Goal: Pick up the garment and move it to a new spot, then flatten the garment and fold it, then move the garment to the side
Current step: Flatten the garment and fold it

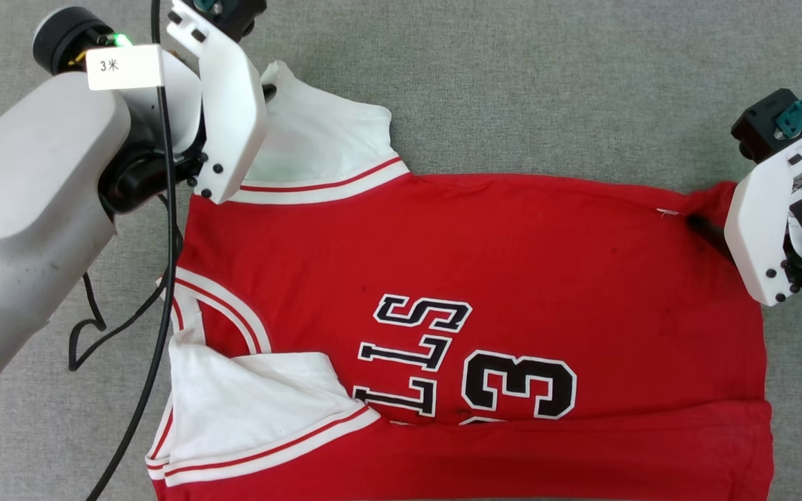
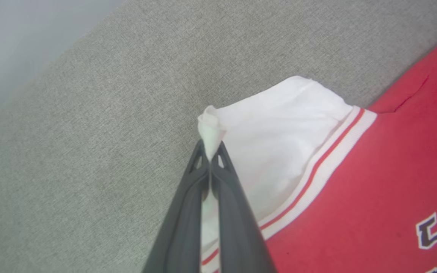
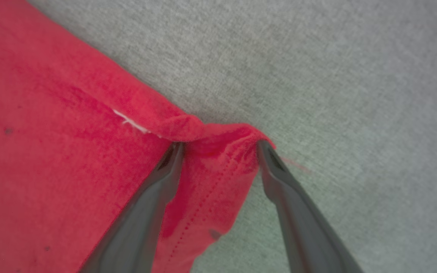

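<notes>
— What's the left pincer point(image 2: 211, 149) got?

— It's pressed tight shut on the tip of the far sleeve point(image 2: 279, 125). A little twist of white cloth pokes out past the dark tips.

— And the right pincer point(image 3: 220, 146)?

— Spread wide. The hem corner point(image 3: 218, 170) is humped up between its two fingers and both tips touch the cloth, but I wouldn't call that a grip.

— So where's the garment point(image 1: 477, 243) lying?

— Sideways on the table point(image 1: 512, 83), with the neck toward the left arm and the hem toward the right. It's stretched between the two of them and mostly flat across the body.

— Flattened, then?

— Nearly, I'd say. The near sleeve point(image 1: 248, 396) has flopped in over the chest. The near side is folded in over the front too, so it covers part of the lettering. That's one fold made, and the shift to the side is yet to come.

— What's it made of?

— Soft, matte red knit with a few dark specks and dotted stitching along the hem. The white sleeves are thin enough to rumple, with striped red-and-white trim at the armholes. The lettering point(image 1: 415, 355) is blocky black with a white outline, and there's a big 3. The table has a grey, felt-like weave that I'd guess drags on the cloth a bit. A black cable point(image 1: 164, 278) hangs by the left arm.
</notes>
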### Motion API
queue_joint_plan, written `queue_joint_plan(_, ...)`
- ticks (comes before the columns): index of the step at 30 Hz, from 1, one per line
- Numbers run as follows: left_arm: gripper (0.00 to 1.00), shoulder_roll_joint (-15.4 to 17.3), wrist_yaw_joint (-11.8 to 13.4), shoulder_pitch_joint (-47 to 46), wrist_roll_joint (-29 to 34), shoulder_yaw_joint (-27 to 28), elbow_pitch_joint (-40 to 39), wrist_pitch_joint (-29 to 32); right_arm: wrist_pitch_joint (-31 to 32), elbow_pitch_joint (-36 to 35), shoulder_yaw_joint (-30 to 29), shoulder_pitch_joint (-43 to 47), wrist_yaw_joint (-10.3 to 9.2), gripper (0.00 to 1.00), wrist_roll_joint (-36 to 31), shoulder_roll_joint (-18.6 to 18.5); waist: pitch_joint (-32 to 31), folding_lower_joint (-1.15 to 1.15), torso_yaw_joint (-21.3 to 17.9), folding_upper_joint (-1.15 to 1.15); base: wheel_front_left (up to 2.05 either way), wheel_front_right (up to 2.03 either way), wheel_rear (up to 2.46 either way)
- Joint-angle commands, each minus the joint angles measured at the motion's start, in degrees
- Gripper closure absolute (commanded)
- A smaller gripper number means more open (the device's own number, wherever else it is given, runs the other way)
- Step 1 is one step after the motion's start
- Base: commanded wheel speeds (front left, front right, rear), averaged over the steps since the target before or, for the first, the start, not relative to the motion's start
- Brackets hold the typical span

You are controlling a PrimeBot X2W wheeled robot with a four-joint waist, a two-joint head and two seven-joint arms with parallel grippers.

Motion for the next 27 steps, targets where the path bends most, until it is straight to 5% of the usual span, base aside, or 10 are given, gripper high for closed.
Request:
queue_joint_plan(1, 1.0, 0.1, -0.02, -0.84, -0.36, -0.38, 0.1, -0.48, 0.8, 3.53, 4.17, 3.5, 0.01, 0.0, 1.27, 1.47, 0.09, 0.02, 0.02, 0.0, 0.0, 0.0, 0.0)
queue_joint_plan(2, 1.0, 0.18, -0.02, -0.84, -0.45, -0.7, 0.22, -0.66, 0.17, 4.1, 4.79, 3.22, 0.01, 0.06, 1.64, 1.4, 0.05, 0.02, -0.02, 0.0, 0.0, 0.0, 0.0)
queue_joint_plan(3, 1.0, 0.27, -0.03, -0.94, -0.57, -0.92, 0.31, -0.85, -0.82, 4.48, 5.24, 2.66, 0.01, 1.0, 1.68, 1.18, -0.05, 0.02, -0.08, 0.0, 0.0, 0.0, 0.0)
queue_joint_plan(17, 1.0, 2.89, -0.03, 3.13, -3.46, -4.18, 0.21, -5.56, -18.02, 6.36, 2.96, 2.05, -0.04, 1.0, 5.0, -0.13, -9.09, 0.02, -0.51, 0.0, 0.0, 0.0, 0.0)
queue_joint_plan(27, 1.0, 7.52, 1.37, 10.94, -4.94, -5.16, -5.75, -9.46, -22.54, 2.43, 0.07, 10.86, -0.03, 1.0, 5.98, -1.4, -15.96, 0.02, 0.32, 0.0, 0.0, 0.0, 0.0)
